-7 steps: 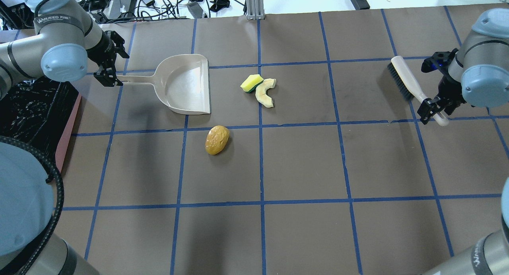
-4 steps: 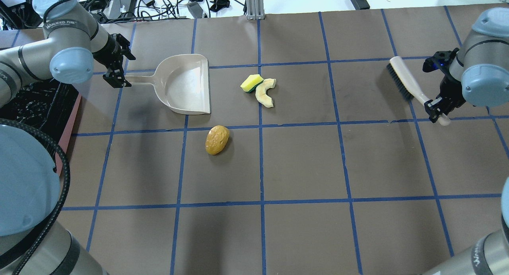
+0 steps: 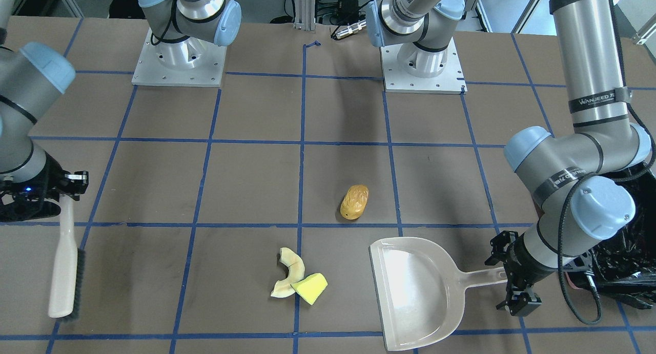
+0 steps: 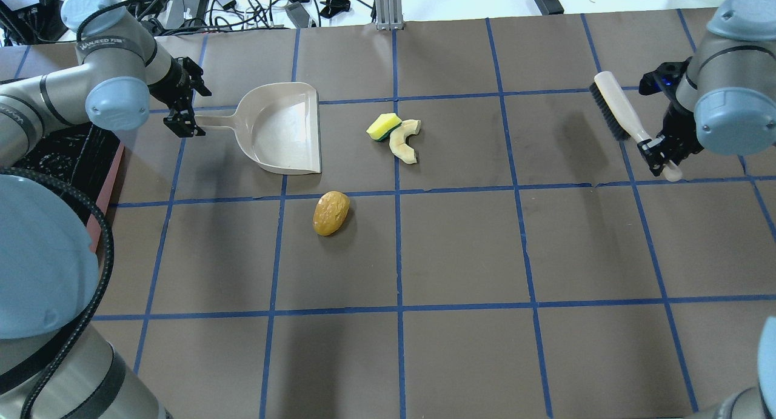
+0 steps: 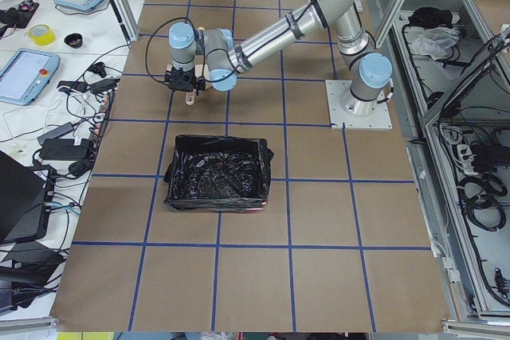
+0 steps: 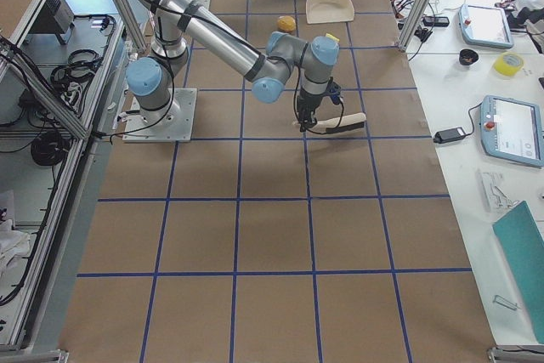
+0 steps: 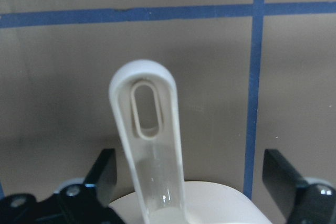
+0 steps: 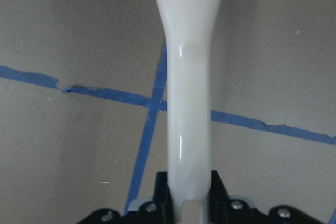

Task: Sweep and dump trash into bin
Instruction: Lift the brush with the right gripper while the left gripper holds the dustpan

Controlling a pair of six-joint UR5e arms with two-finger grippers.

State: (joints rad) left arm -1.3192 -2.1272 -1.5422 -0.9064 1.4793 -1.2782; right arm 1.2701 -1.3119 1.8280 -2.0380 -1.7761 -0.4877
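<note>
Two arms lean low over the brown table (image 4: 467, 249). My left gripper (image 4: 191, 108) sits at the end of the dustpan (image 4: 282, 128) handle. Its fingers (image 7: 102, 169) are spread wide, one on each side of the handle, and they do not touch it. My right gripper (image 4: 658, 152) is squeezed tight on the thin end of the brush (image 4: 618, 113), whose bristle end points away from the robot. The dustpan is smooth beige plastic, a wide flat scoop with its mouth facing the trash. The brush is beige too, with dark bristles along one side. The golden-brown lump (image 4: 331, 213) is bumpy and oval and lies alone on the table, near the dustpan's front corner. The yellow sponge wedge (image 4: 383, 127) touches the pale curved piece (image 4: 405, 141), a little way off from the scoop's mouth. The pink bin (image 4: 104, 201) stands by my left arm, lined with a crinkly shiny black bag (image 5: 217, 171).
</note>
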